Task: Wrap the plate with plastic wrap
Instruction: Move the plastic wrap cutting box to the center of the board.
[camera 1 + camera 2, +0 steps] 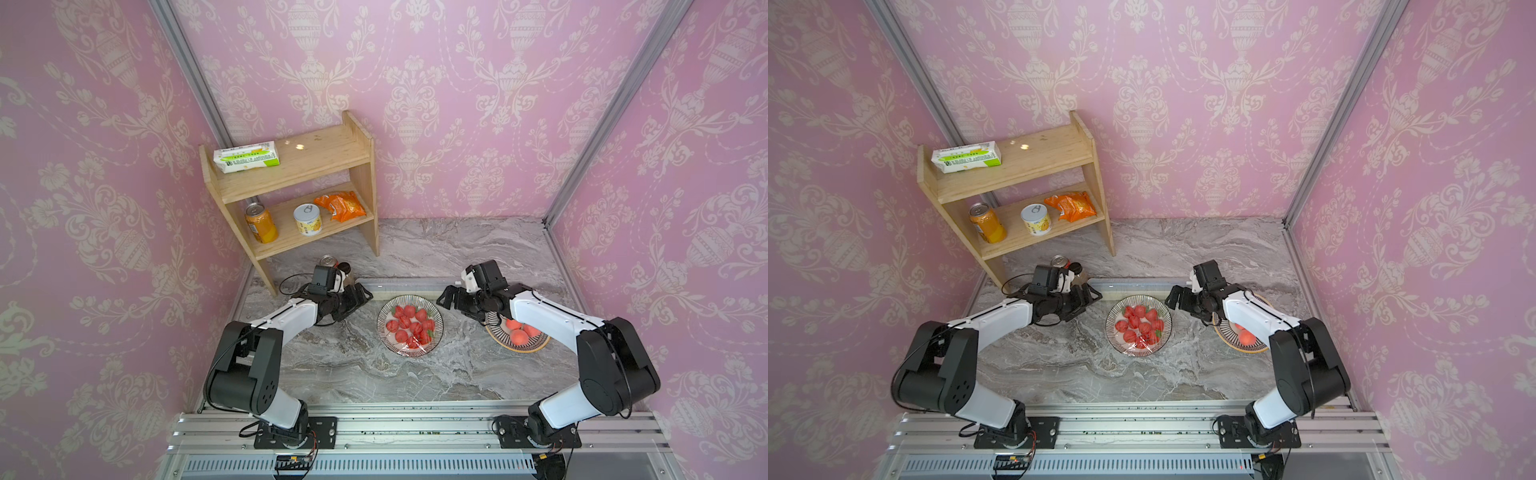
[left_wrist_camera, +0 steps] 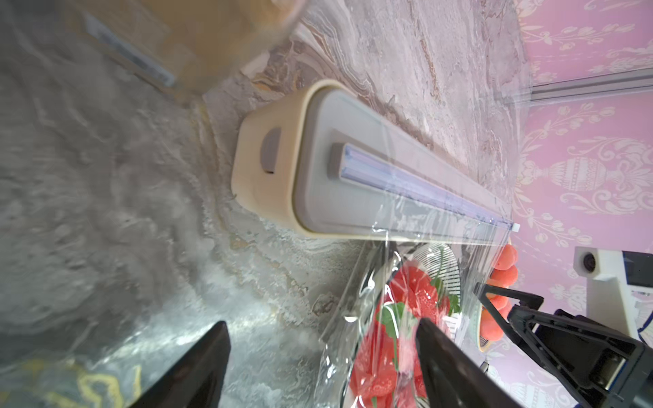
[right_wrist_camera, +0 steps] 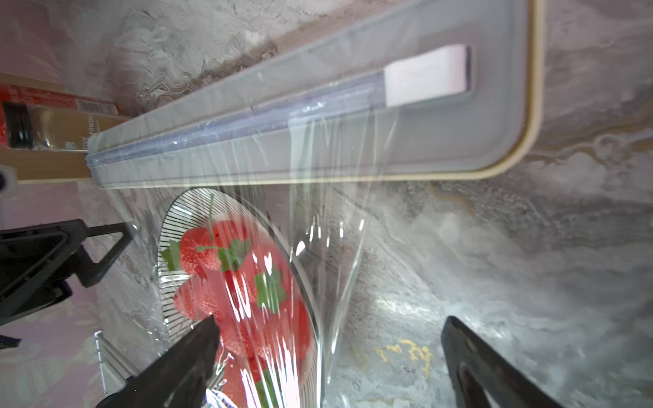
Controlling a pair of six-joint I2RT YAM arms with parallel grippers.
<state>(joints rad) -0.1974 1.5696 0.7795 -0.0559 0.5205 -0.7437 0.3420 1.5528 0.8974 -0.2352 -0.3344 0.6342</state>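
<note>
Count: two arms, two plates, one dispenser and one shelf are showing in both top views. The plate (image 1: 386, 308) at frame centre is carrying roughly ten strawberries (image 1: 409, 324). The second plate (image 1: 521, 348), to its right and partly under the right arm, is carrying about five peaches (image 1: 519, 334). The shelf (image 1: 299, 166) at upper left is holding one carton (image 1: 246, 157), one orange can (image 1: 261, 222), one tin (image 1: 306, 219) and one bag (image 1: 341, 205). One more can (image 1: 328, 261) and one bottle (image 1: 345, 268) are standing on the table (image 1: 353, 365) behind the left wrist

Wrap (image 3: 318, 212): clear, glossy, streaked with long creases. It is running from the slit of the dispenser (image 3: 353, 123) down over the strawberry plate and draping across the fruit, bunching into crinkles at the plate's lower rim. The dispenser is lying flat just above the plate in the top views, long side across the frame

Arms: both are reaching in from the lower corners, elbows bent, with the grippers facing each other across the plate. The left gripper (image 1: 363, 297) is hovering just left of the plate's upper rim, jaws standing wide apart and grasping nothing. In the left wrist view one finger (image 2: 445, 353) is sitting close against the film; contact cannot be told. The right gripper (image 1: 442, 298) is hovering just right of the upper rim, jaws spread wide with nothing between them
</note>
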